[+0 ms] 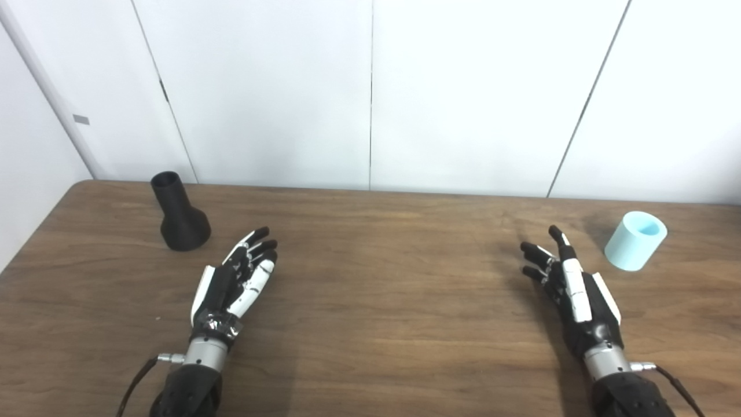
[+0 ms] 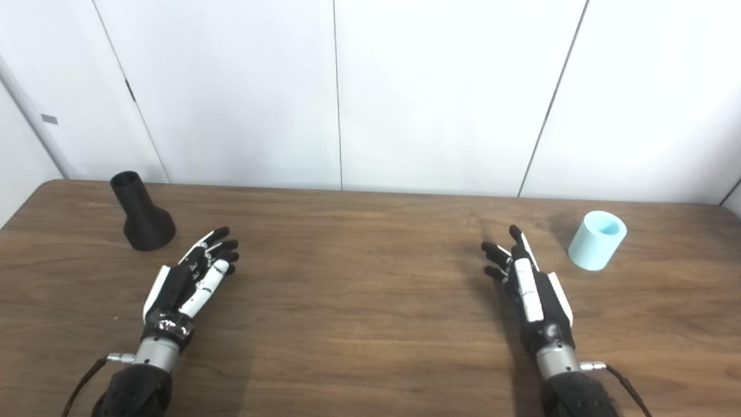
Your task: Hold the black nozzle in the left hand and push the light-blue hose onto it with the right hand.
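- Left robot hand point(image 1: 234, 278): empty, fingers spread & stretched fwd over the table point(image 1: 382, 301), pointing up-right toward the far edge; palm turned inward. Whether it rests on the wood or floats just above, can't tell.
- Right robot hand point(image 1: 570, 284): also empty, fingers apart & extended, pointing toward the far edge w/ a slight lean left; palm faces inward (mirror of the other one).
- The 2 hands sit well apart, one per side of the table, wide bare wood btwn them.
- Black nozzle point(image 1: 180, 215): 1 pc, upright on its wide flared base, narrow open neck on top, neck leaning a bit toward far-left. Stands near the far-left corner, beyond & left of the left robot hand's fingertips; near, not touching.
- Light-blue hose point(image 1: 635, 240): 1 pc, a short stubby tube (more sleeve than hose), standing on end w/ open mouth up. Hollow; what shows of the inside looks empty. It's on the far-right side, beyond & right of the right robot hand's fingertips; near, not touching.
- Nozzle & hose are well apart, opposite ends of the table; neither is held.
- In the way: nothing lies btwn either hand & its nearest part.
- Cables: a thin black cable leaves each wrist, left one point(image 1: 136, 382) and right one point(image 1: 677, 387), trailing to the bottom edge.
- Backdrop: white wall panels point(image 1: 370, 92) w/ dark vertical seams right behind the table's far edge; a small grey tag point(image 1: 81, 120) on the left panel.
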